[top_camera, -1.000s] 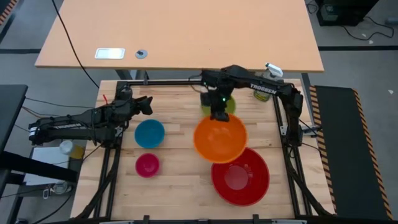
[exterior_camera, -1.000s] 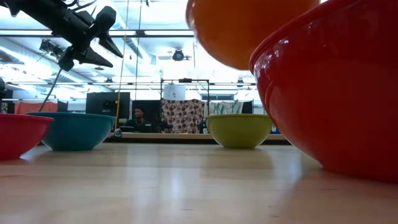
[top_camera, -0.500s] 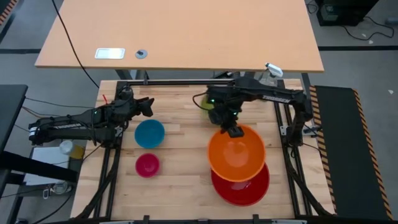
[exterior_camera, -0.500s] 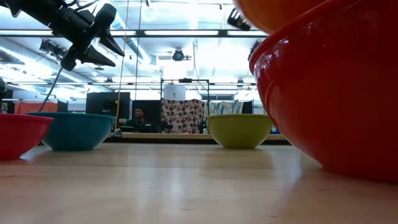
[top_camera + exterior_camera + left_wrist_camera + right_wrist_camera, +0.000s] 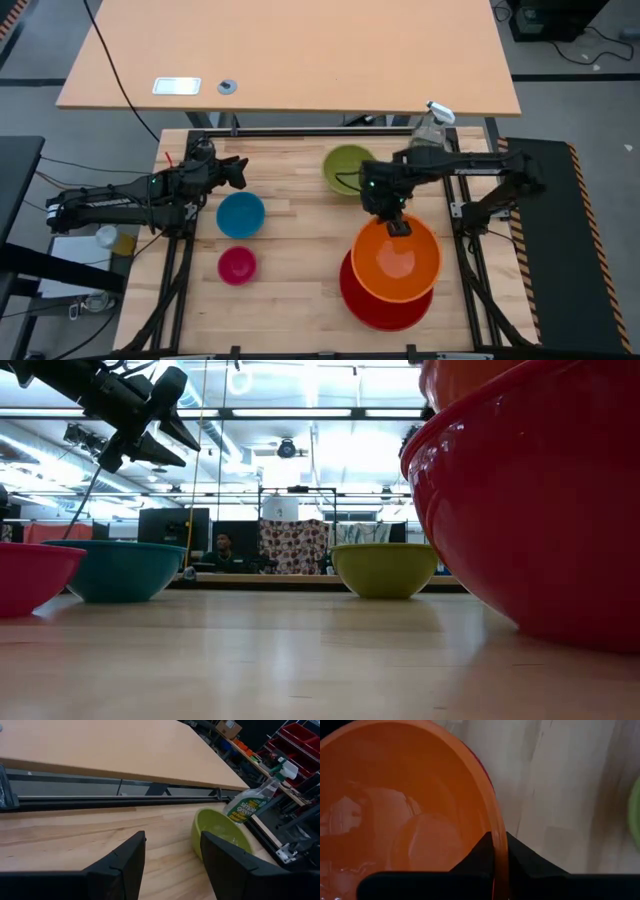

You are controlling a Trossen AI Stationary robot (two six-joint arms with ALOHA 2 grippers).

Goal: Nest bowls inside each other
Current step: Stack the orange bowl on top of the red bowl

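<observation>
My right gripper (image 5: 398, 226) is shut on the orange bowl (image 5: 397, 260), which hangs over the big red bowl (image 5: 370, 312) at the near right of the table. In the low view the orange bowl (image 5: 470, 375) shows above the red bowl's rim (image 5: 460, 420). The lime green bowl (image 5: 347, 168) sits on its base at the far middle. The blue bowl (image 5: 240, 214) and the pink bowl (image 5: 237, 265) sit at the left. My left gripper (image 5: 238, 172) hovers open above the table, just beyond the blue bowl. My right gripper pinches the orange bowl's rim (image 5: 499, 851) on its far side, one finger inside the bowl and one outside. The fingers slant down from the table's far side. The bowl hangs open side up above the red bowl; whether the two touch, I cannot tell.
A clear spray bottle (image 5: 430, 125) stands at the far right corner, just beyond the green bowl (image 5: 220, 832). Black frame rails run along the table's far edge (image 5: 125, 799) and its sides. Bare wood lies in the table's middle and near left.
My right gripper has carried the orange bowl toward the table's right and near edges, from beside the green bowl to above the red bowl. It has stayed shut on the rim, and the green bowl now shows uncovered.
</observation>
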